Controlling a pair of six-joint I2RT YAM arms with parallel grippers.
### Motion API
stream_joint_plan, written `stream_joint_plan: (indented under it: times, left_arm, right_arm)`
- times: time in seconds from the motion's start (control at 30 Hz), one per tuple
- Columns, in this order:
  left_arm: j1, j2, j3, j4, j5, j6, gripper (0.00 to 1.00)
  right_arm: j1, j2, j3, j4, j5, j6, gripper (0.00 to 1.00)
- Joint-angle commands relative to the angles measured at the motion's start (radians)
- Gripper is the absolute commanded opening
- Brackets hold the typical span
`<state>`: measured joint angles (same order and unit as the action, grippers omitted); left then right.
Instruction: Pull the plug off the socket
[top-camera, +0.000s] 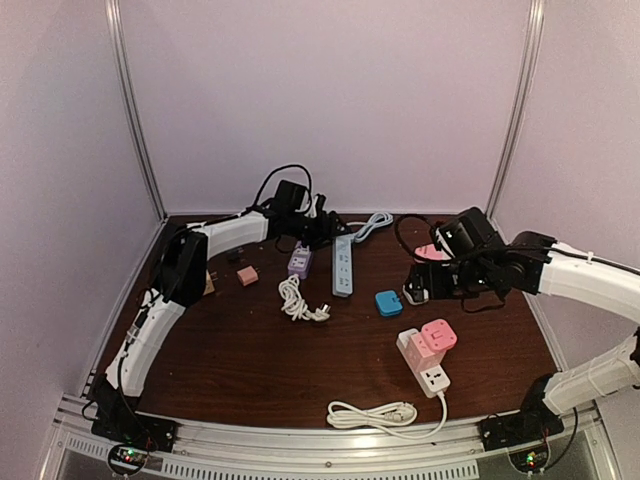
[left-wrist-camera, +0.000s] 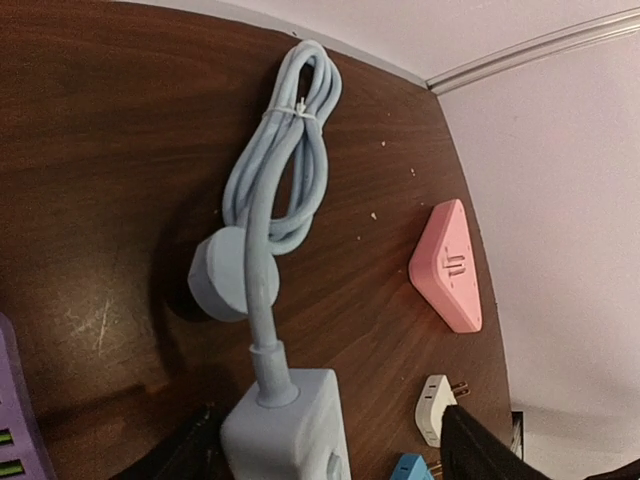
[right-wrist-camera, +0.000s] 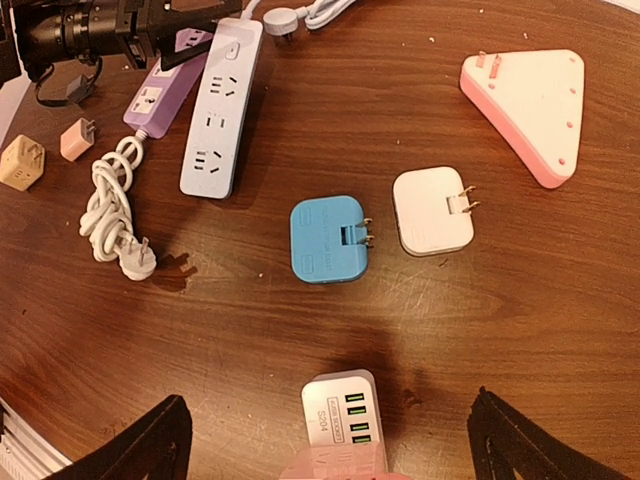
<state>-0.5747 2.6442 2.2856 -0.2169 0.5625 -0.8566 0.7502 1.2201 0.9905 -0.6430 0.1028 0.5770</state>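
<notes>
A white power strip (top-camera: 426, 368) lies at the front right with a pink cube plug (top-camera: 437, 336) stuck in its far end. In the right wrist view the strip's USB end (right-wrist-camera: 345, 412) shows at the bottom, the pink plug (right-wrist-camera: 335, 470) a blur below it. My right gripper (top-camera: 432, 282) (right-wrist-camera: 330, 445) is open wide and empty, hovering above the table just beyond that end. My left gripper (top-camera: 318, 226) (left-wrist-camera: 330, 450) is open at the far back, its fingers either side of the cord end of a light blue strip (left-wrist-camera: 290, 425), not touching it.
A blue adapter (right-wrist-camera: 325, 238), white adapter (right-wrist-camera: 430, 210) and pink triangular adapter (right-wrist-camera: 530, 110) lie near my right gripper. The light blue strip (top-camera: 343, 265), a purple strip (top-camera: 299, 262), a coiled white cord (top-camera: 297, 300) and small cubes (top-camera: 247, 275) sit mid-back. The white strip's cord (top-camera: 375, 412) lies at the front edge.
</notes>
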Motion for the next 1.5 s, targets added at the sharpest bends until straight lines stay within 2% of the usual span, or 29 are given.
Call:
stream_joint_plan:
  times: [0.0, 0.17, 0.43, 0.67, 0.87, 1.03, 1.13, 1.33, 1.47]
  left_arm:
    - [0.009, -0.099, 0.016, -0.03, -0.041, 0.071, 0.8]
    - [0.012, -0.14, 0.015, -0.077, -0.074, 0.143, 0.89]
    - [0.01, -0.207, -0.017, -0.093, -0.064, 0.185, 0.9]
    - [-0.006, -0.341, -0.176, -0.037, -0.049, 0.196, 0.9]
    - [-0.03, -0.449, -0.325, 0.012, -0.028, 0.192, 0.9]
    - [-0.04, -0.547, -0.438, 0.049, -0.021, 0.197, 0.9]
    - [-0.043, -0.586, -0.474, 0.061, -0.018, 0.201, 0.9]
    - [-0.045, -0.633, -0.522, 0.07, -0.021, 0.203, 0.9]
    - [-0.046, -0.665, -0.569, 0.07, -0.023, 0.211, 0.89]
  right_arm:
    - [0.005, -0.02, -0.007, -0.074, -0.013, -0.014, 0.98]
    - [0.019, -0.044, -0.014, -0.12, -0.027, -0.018, 0.97]
    - [0.022, -0.103, -0.073, -0.186, -0.139, -0.035, 0.97]
    - [0.024, -0.138, -0.108, -0.22, -0.22, -0.078, 0.97]
    - [0.024, -0.123, -0.152, -0.208, -0.245, -0.042, 0.97]
    - [0.024, -0.13, -0.183, -0.218, -0.177, 0.005, 0.97]
    - [0.024, -0.122, -0.191, -0.191, -0.203, 0.014, 0.97]
    - [0.045, -0.087, -0.217, -0.084, -0.278, 0.064, 0.89]
    - [0.047, -0.087, -0.254, -0.028, -0.312, 0.123, 0.76]
